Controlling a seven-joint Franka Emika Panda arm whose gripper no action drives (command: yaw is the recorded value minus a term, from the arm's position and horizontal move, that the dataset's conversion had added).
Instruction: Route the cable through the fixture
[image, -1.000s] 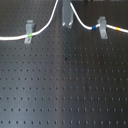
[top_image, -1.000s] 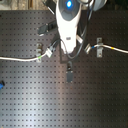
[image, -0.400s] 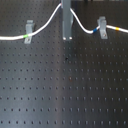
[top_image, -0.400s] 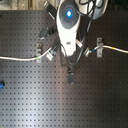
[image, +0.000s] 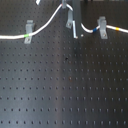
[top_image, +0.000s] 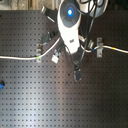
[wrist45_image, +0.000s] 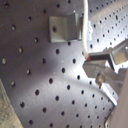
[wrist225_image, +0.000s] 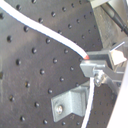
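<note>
jaws (wrist225_image: 89, 64) clenched on one white cable (image: 46, 23), three grey clips (image: 30, 26) on black pegboard (image: 60, 85)

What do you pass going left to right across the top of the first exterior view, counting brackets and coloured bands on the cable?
Green band → left bracket → middle bracket → blue band → right bracket → yellow band.

bench (image: 60, 95) matt black perforated metal. cable (image: 47, 22) smooth white, plastic-looking, with green, blue and yellow bands. fixture brackets (wrist225_image: 75, 102) dull grey brushed metal, one with a shiny screw. pincer (wrist45_image: 100, 62) grey metal fingers. arm shell (top_image: 69, 20) glossy white plastic.
</note>
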